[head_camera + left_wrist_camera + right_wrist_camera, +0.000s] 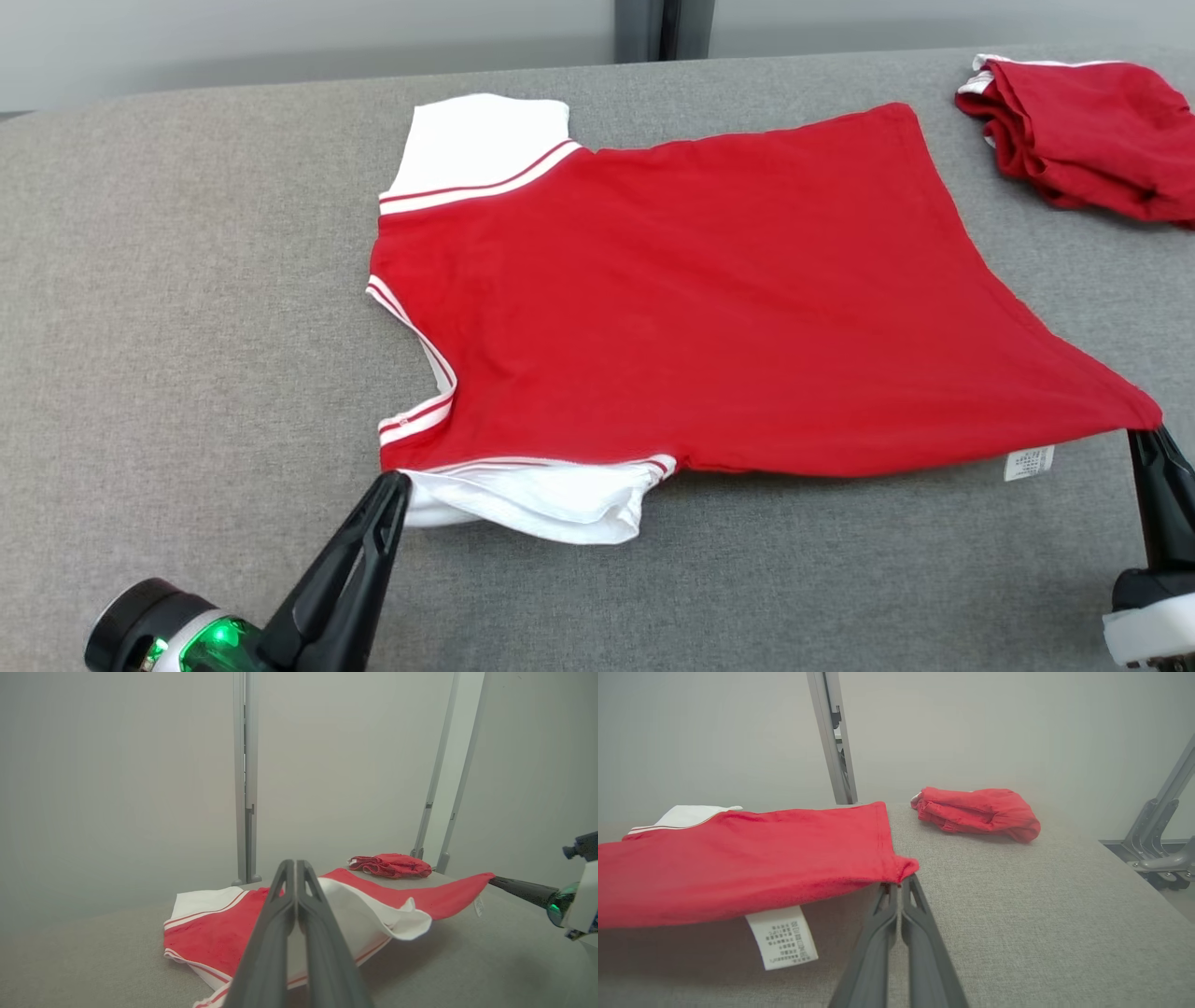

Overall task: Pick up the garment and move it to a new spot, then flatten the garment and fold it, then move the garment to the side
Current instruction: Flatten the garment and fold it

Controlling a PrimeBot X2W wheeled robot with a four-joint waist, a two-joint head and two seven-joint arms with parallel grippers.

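Head view, garment point(709, 299): red shirt with white sleeves, stretched between the two sets of fingertips; far part flat on the grey padded surface point(187, 327), near edge raised off it.
Long axis: collar to hem, running from the left fingertips straight across to the right fingertips.
Pointing: neck opening toward the left fingers' side, hem toward the right fingers' side.
Near sleeve point(551, 504): white, bunched and turned under, touching the left fingertips and trailing off toward the right fingers.
Far sleeve point(485, 140): white with red stripes at its seam, lying flat, well beyond the left fingertips.
Left gripper point(397, 483): fingers pressed together, pinching the edge of the near sleeve; seen along those fingers in the left wrist view, white fabric lifted and curling just to the right of the tips.
Right gripper point(1146, 437): fingers closed tight on the near hem corner; seen along those fingers in the right wrist view, red corner bunched at the tips and held above the surface, shadow beneath.
Care label point(1029, 462): white, hanging from the raised near edge, just beside the right fingertips on the side toward the left fingers.
Second garment point(1083, 140): red, folded into a loose pile, well beyond the right fingertips, apart from the shirt.
Backdrop: pale wall and a grey upright post point(663, 28), far beyond both sets of fingers.
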